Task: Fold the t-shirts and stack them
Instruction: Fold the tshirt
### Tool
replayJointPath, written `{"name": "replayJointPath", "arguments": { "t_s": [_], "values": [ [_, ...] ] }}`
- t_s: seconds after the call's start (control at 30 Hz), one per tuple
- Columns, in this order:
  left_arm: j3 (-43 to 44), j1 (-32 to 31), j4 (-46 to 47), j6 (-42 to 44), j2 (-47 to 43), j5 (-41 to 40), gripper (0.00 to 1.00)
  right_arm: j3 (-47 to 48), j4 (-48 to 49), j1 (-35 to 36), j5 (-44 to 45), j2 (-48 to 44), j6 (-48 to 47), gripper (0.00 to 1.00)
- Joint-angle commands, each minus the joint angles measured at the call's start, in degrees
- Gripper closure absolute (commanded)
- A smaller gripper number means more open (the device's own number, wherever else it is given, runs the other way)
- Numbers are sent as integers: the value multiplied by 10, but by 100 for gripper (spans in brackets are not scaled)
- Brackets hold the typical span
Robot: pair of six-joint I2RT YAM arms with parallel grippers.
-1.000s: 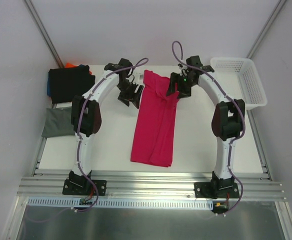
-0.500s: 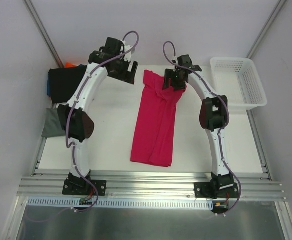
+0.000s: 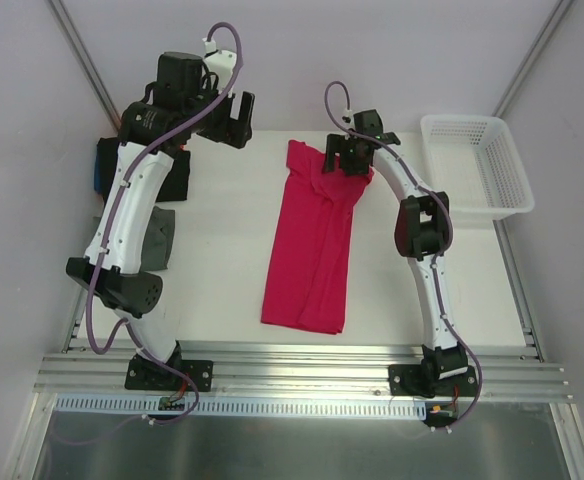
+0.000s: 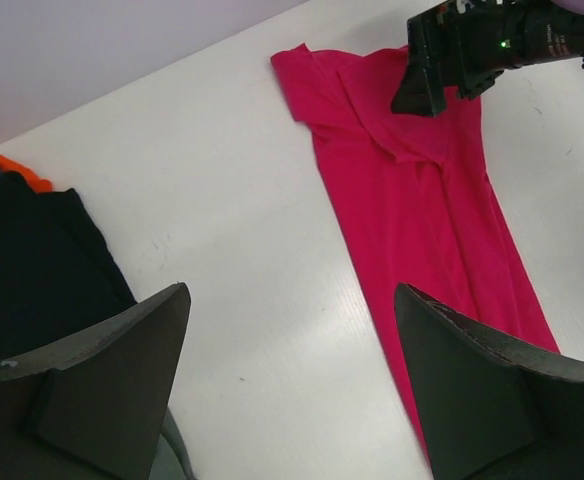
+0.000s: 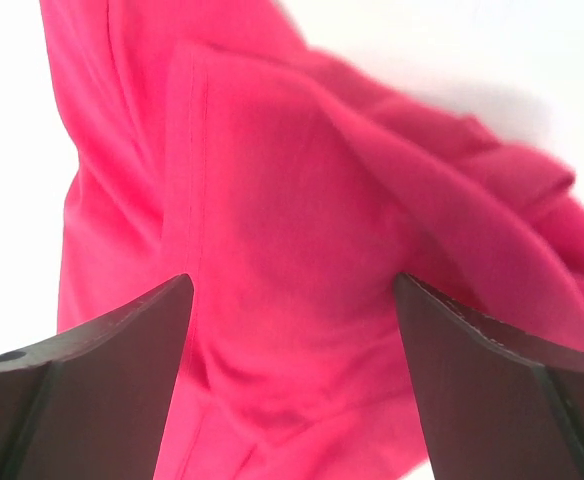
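A crimson-pink t-shirt (image 3: 312,240) lies folded lengthwise into a long strip in the middle of the white table; it shows in the left wrist view (image 4: 422,190) and fills the right wrist view (image 5: 302,250). My right gripper (image 3: 349,160) is open, low over the shirt's far right corner, with cloth between its fingers. My left gripper (image 3: 234,118) is open and empty, raised high over the far left of the table. A black folded shirt (image 3: 112,165) with blue and orange edges under it lies at far left, and a grey-green one (image 3: 154,235) in front of it.
A white plastic mesh basket (image 3: 477,160) stands at the table's far right corner. Metal rails run along the near edge (image 3: 302,375). The left arm's elbow reaches out over the left table edge (image 3: 112,285).
My left arm has lifted and swung back to the far left, away from the pink shirt. My right gripper has moved slightly to the shirt's far right corner. The shirt lies unchanged.
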Motion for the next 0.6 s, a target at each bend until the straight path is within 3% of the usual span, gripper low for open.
{"name": "replayJointPath", "arguments": {
  "t_s": [0.0,0.57],
  "values": [
    [-4,1,6,20,-17,-34,16,40,58,-8,-9,15,4,14],
    [-66,1,6,47,-69,-85,14,63,171,9,-67,56,63,13]
  ]
}}
